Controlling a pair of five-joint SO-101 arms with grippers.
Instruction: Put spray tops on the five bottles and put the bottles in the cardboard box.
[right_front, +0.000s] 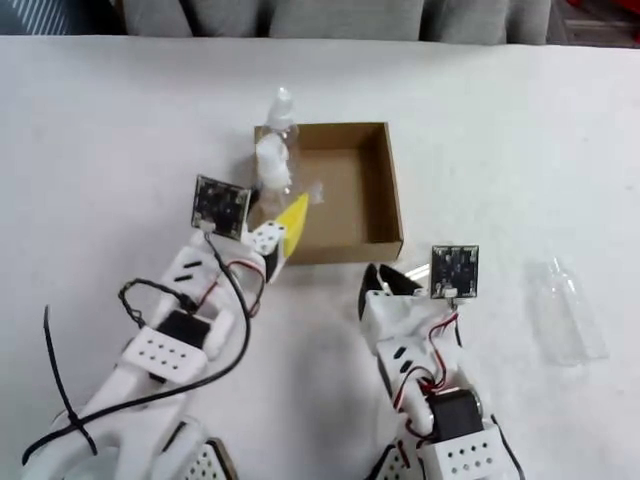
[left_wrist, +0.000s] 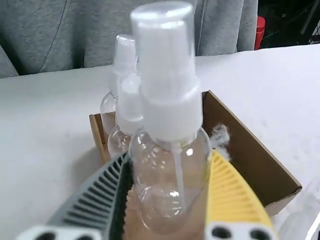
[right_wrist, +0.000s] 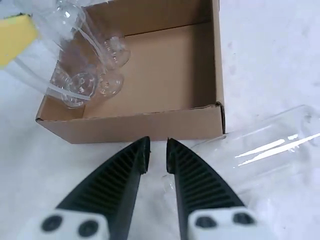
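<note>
The left arm reached up from the near edge of the table (right_front: 120, 120) to the left wall of the cardboard box (right_front: 350, 200). The left gripper (left_wrist: 169, 159) was clamped on the held bottle (left_wrist: 170, 195), with the grey finger (left_wrist: 100, 200) on one side and the yellow finger (left_wrist: 232, 195) on the other. The held bottle was clear, upright and fitted with a white spray top (left_wrist: 165, 75), and it stood at the box's left side. The middle bottle (left_wrist: 122, 132) and the rear bottle (left_wrist: 120, 60) stood in the box corner, each capped. The right arm lay just before the box's near wall. The right gripper (right_wrist: 157, 152) had its black fingers drawn almost together and gripped nothing. One loose bottle (right_front: 568, 312) lay on its side on the table, well right of the box. Count: five bottles, one box.
</note>
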